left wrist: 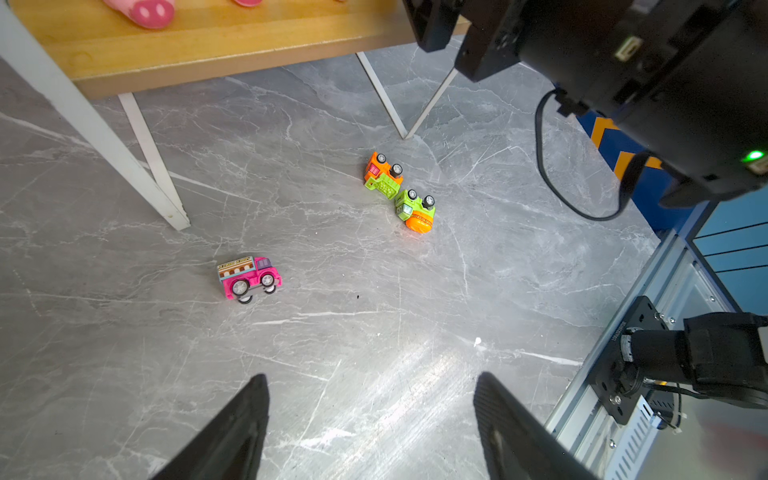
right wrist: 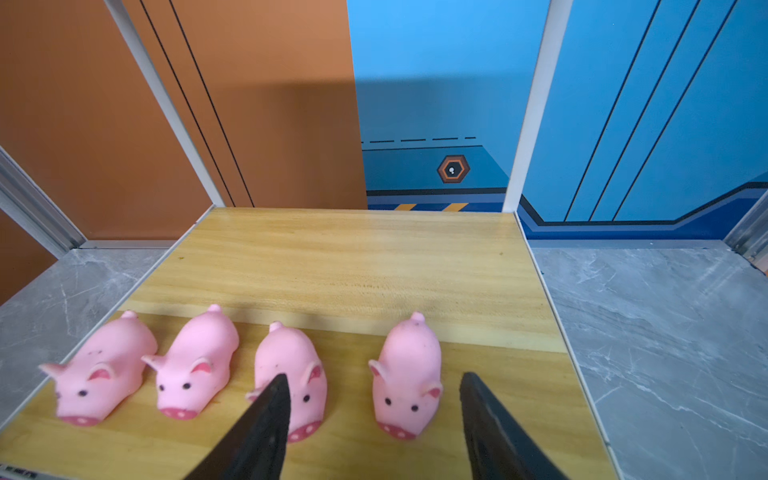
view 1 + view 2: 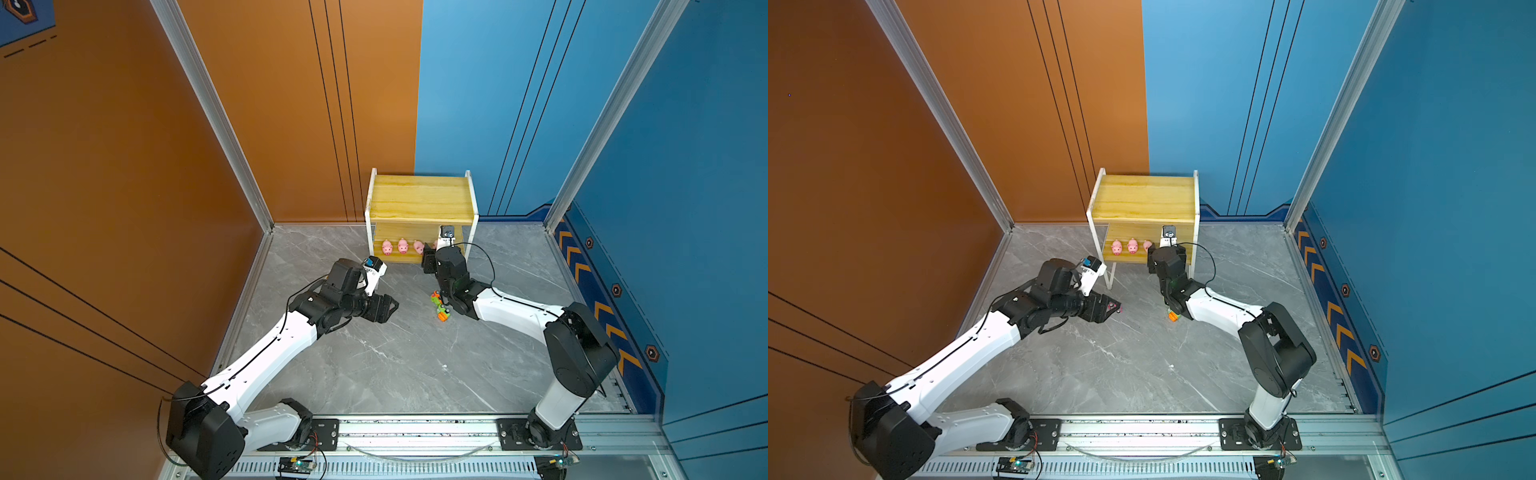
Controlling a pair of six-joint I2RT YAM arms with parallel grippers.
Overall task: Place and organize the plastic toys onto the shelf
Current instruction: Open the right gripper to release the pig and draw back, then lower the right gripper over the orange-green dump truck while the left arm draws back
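In both top views the shelf (image 3: 422, 195) stands against the back wall, its long side across the view and its upper board free. The pigs (image 3: 402, 246) line the front edge of the lower board, snouts towards us. The right gripper (image 3: 434, 251) reaches in at that edge. The left gripper (image 3: 390, 309) hangs over the marble floor (image 3: 395, 365), which lies wide open in front. The two orange-and-green cars (image 3: 438, 305) lie partly under the right arm.

From the left wrist, we see the pink truck (image 1: 248, 275) tipped on its side in open floor, cab towards the two cars. Those two lie tipped on their sides, wheels showing, touching end to end, near a shelf leg. The left gripper's fingers (image 1: 245, 415) stand wide apart and hold nothing.

From the right wrist, we count four pigs in a row, long axes running front to back. Three stand close together. The lone pig (image 2: 405, 374) stands apart and sits between the right gripper's spread fingers (image 2: 490, 424), clear of both. Bare board remains behind the row.
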